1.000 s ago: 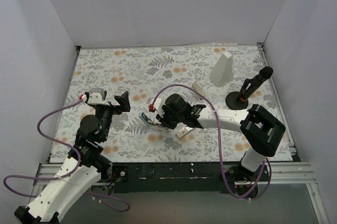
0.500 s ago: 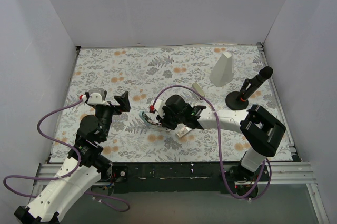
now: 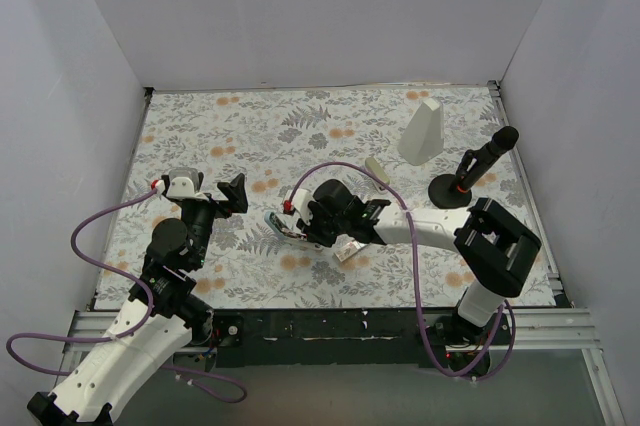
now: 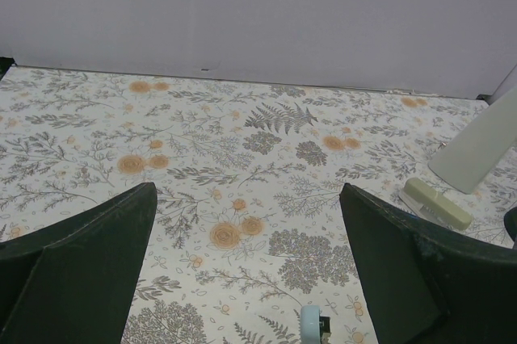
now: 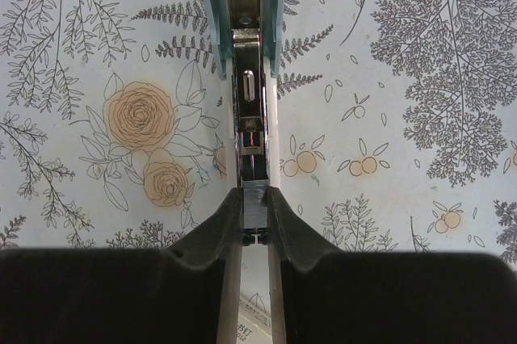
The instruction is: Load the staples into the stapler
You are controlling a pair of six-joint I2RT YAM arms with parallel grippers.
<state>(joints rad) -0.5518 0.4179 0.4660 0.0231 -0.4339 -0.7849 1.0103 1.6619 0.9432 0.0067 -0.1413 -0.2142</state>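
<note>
The light blue stapler point(image 5: 239, 5) lies opened on the floral mat, its silver channel point(image 5: 249, 110) facing up; it also shows in the top view point(image 3: 281, 225), and its tip shows in the left wrist view point(image 4: 311, 325). My right gripper point(image 5: 255, 195) is shut on a short silver-grey strip of staples point(image 5: 255, 203), held in line with the channel's near end. The small cream staple box point(image 3: 348, 250) lies just right of it on the mat and shows between the fingers point(image 5: 254, 316). My left gripper point(image 3: 235, 193) is open and empty, left of the stapler.
A beige stapler point(image 3: 378, 171) lies behind the right arm and shows in the left wrist view point(image 4: 436, 203). A tall white wedge block point(image 3: 423, 131) and a black stand point(image 3: 465, 184) sit at the back right. White walls enclose the mat.
The right gripper has stayed still over the stapler with the strip in it. The left arm has not moved.
</note>
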